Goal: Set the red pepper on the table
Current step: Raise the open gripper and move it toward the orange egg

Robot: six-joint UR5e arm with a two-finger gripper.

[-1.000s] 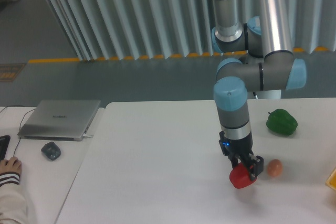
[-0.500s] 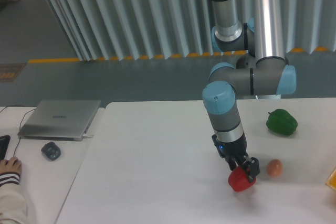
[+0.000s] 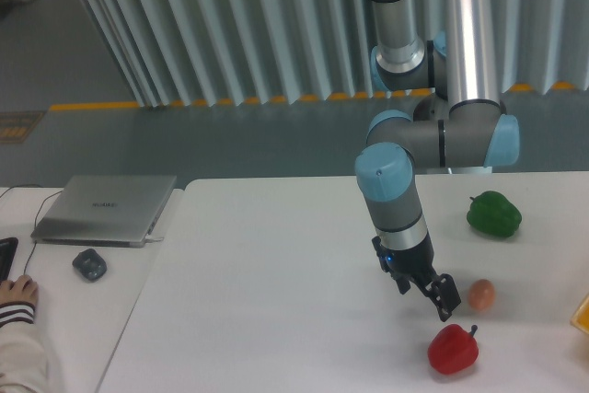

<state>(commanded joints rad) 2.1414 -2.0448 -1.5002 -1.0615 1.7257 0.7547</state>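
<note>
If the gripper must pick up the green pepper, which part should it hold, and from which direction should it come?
Probably best across the wide lobed body of the green pepper, coming straight down from above. It sits alone on the table, with free space on both sides for the fingers. The small stem on top looks too short to hold. The gripper is now near the red pepper.

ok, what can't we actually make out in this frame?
- pincer: dark and small in the fixed camera view; the jaws are open, but exactly how wide cannot be told.
- red pepper: its underside faces away, so contact with the table is not directly visible.
- Yellow object: cut off by the right edge, unidentifiable.
- Person's hand: partly cut off by the left edge.
- Small dark item near the laptop: too small to identify.
</note>
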